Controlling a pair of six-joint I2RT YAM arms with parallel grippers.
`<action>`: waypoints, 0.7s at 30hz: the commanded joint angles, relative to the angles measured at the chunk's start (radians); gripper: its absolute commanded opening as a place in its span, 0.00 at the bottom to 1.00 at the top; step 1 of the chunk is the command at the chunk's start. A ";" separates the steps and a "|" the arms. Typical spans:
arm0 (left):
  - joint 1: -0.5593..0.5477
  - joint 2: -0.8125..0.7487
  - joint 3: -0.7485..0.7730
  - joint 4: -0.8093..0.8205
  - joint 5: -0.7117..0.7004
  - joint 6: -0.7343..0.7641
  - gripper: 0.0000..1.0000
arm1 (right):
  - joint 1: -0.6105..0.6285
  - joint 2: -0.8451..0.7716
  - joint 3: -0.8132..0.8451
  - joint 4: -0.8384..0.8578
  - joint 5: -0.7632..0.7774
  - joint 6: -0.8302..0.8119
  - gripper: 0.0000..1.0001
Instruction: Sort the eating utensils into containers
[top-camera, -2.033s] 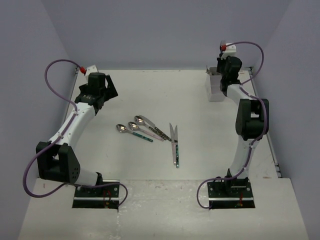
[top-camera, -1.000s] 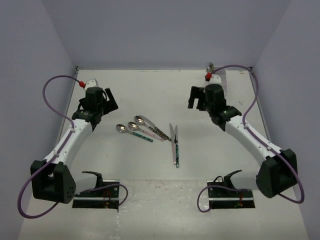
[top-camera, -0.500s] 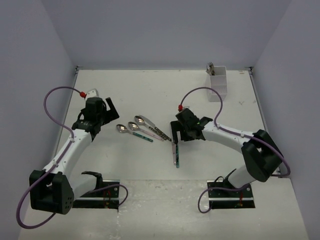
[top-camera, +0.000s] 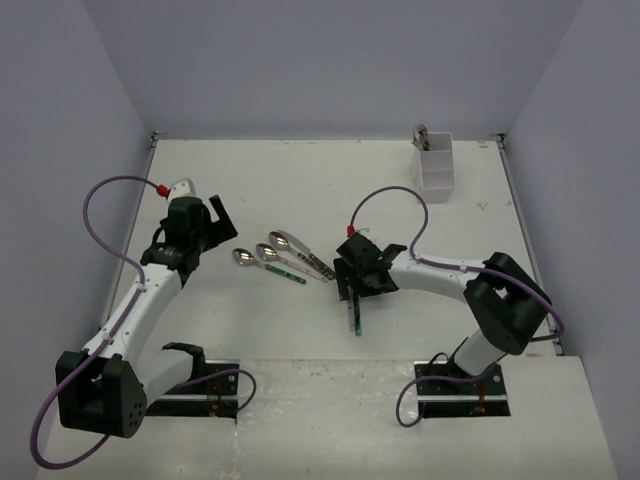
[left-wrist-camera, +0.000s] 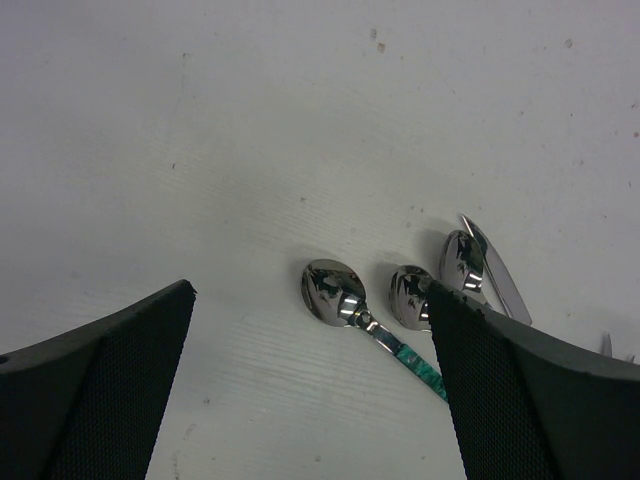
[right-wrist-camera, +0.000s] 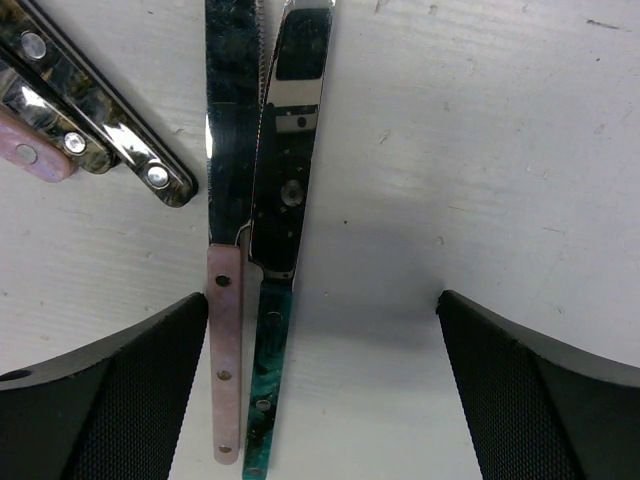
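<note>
Right gripper (right-wrist-camera: 322, 298) low over the table (right-wrist-camera: 520, 150), jaws spread to full width, nothing between the pads. Two knives lie in the gap, side by side and touching: the pink-handled knife (right-wrist-camera: 228, 300) next to the left finger (right-wrist-camera: 100, 400), the teal-handled knife (right-wrist-camera: 283, 190) just inside it. Both sit off-centre, crowding that left finger.

Left gripper (top-camera: 218, 222) likewise wide open and empty, hanging to the left of the three spoons (top-camera: 268, 250). From its wrist we see the teal-handled spoon (left-wrist-camera: 333, 290) between the fingers, and a second bowl partly hidden by the right finger.

White cutlery holder (top-camera: 436, 168) stands at the far right of the table, well apart from both piles, with a few utensils (top-camera: 422, 132) upright in it; we cannot tell which kind.

Risks as we judge them:
- Closing here likely takes both knives at once, or the left finger lands on top of the pink handle and skids it sideways.
- Flat, thin blades on a bare table give little to pinch; a shallow grip could drop one on the way to the holder.
- The spoon handles (right-wrist-camera: 110, 130) lie near the knife blades; a shove could scatter them.
- Spoon bowls sit close together, so the same double-pick risk applies on the left.
</note>
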 joint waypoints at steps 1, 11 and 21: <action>-0.006 -0.021 0.011 0.015 0.008 0.004 1.00 | 0.010 -0.003 -0.028 -0.079 0.082 0.072 0.98; -0.006 -0.021 0.014 0.009 0.007 0.016 1.00 | 0.010 -0.126 -0.018 -0.080 0.110 0.032 0.99; -0.006 -0.019 0.017 0.009 0.010 0.021 1.00 | 0.010 -0.119 -0.048 -0.099 0.108 0.077 0.99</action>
